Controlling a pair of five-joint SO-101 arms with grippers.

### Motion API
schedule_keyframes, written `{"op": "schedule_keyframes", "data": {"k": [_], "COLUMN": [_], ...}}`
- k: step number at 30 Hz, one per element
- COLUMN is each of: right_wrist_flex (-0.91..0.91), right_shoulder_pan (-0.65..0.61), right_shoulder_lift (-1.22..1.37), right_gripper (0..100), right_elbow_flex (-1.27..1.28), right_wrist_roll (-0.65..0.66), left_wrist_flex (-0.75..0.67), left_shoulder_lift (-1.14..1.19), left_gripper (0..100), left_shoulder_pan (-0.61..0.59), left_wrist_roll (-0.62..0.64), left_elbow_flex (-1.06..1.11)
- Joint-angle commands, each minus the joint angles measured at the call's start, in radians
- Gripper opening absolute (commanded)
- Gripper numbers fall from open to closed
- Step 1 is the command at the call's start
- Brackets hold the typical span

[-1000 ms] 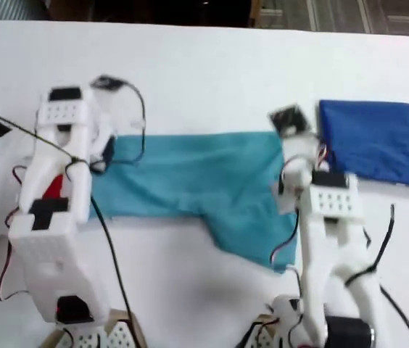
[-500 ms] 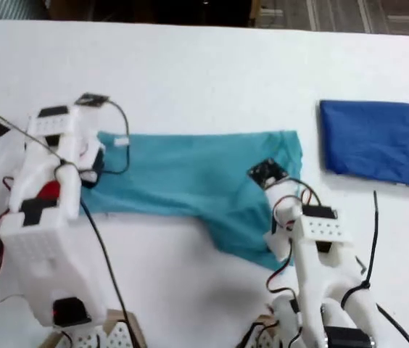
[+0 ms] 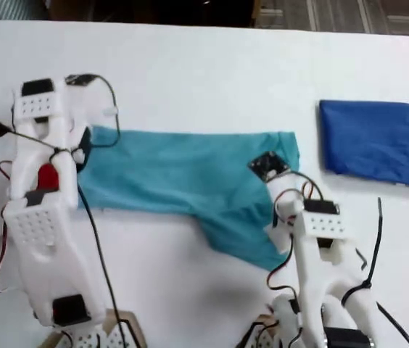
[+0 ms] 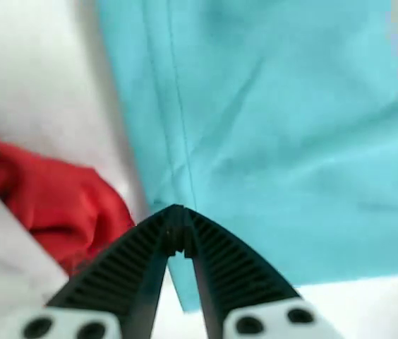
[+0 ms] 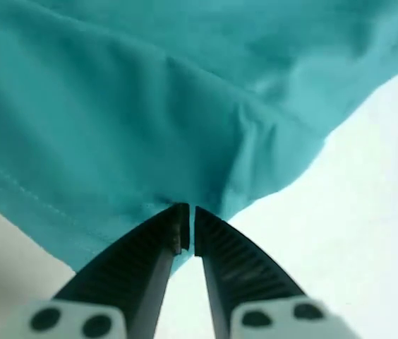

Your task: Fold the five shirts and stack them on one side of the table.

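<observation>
Teal shirt (image 3: 183, 177) lies spread across the middle of the white tabletop (image 3: 212, 65), folded into a long band that runs from one arm to the other, with a flap of fabric lying off its near edge toward the right arm (image 3: 320, 246). The left arm (image 3: 41, 217) stands over the band's left end. Seen from its wrist, the left jaws are clenched tip to tip right at the hemmed edge of the teal shirt (image 4: 269, 127), and they look to be pinching that edge, though the fabric between the tips is hard to make out. Just beside them a red cloth (image 4: 58, 205) lies bunched against the shirt's edge, next to some white fabric (image 4: 1, 247); from above, the red cloth (image 3: 47, 176) peeks out beneath the left arm. The right arm is over the flap near the shirt's right end. From its wrist, the right jaws are closed down to a thin slit on a puckered fold of the teal shirt (image 5: 114, 106), with bare tabletop (image 5: 368, 212) beyond it. A blue shirt (image 3: 377, 141), already folded into a neat rectangle, sits by itself at the tabletop's right side, near the teal shirt's right end but not touching it
</observation>
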Motion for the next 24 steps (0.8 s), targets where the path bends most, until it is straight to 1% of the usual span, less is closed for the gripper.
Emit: {"op": "schedule_keyframes", "data": {"k": [1,3,6,10,13,17,19,24], "right_wrist_flex": [0.096,0.171,0.243,0.252,0.254,0.245,0.223,0.13], "right_shoulder_pan": [-0.024,-0.079,-0.202,-0.318,-0.372,-0.4,-0.39,-0.361], "right_shoulder_lift": [-0.031,-0.031,-0.031,-0.024,-0.024,-0.024,-0.027,-0.022], "right_gripper": [2.1,2.3,7.9,14.2,15.4,15.5,15.5,15.6], "right_elbow_flex": [-0.117,-0.144,-0.149,-0.147,-0.144,-0.08,-0.034,0.055], "right_wrist_roll": [0.0,0.006,0.006,0.006,0.009,0.112,0.15,0.226], "left_wrist_flex": [0.066,0.066,0.068,0.068,0.068,0.055,0.021,-0.06], "left_shoulder_lift": [-0.02,-0.02,-0.02,-0.049,-0.124,-0.269,-0.336,-0.463], "left_gripper": [3,3,3,3,3,3,3,3], "left_shoulder_pan": [-0.011,-0.011,-0.011,-0.006,-0.003,0.006,0.011,0.014], "left_wrist_roll": [-0.009,-0.008,0.023,0.028,0.025,0.02,0.002,0.002], "left_elbow_flex": [-0.09,-0.091,-0.09,-0.088,-0.038,0.108,0.199,0.409]}}
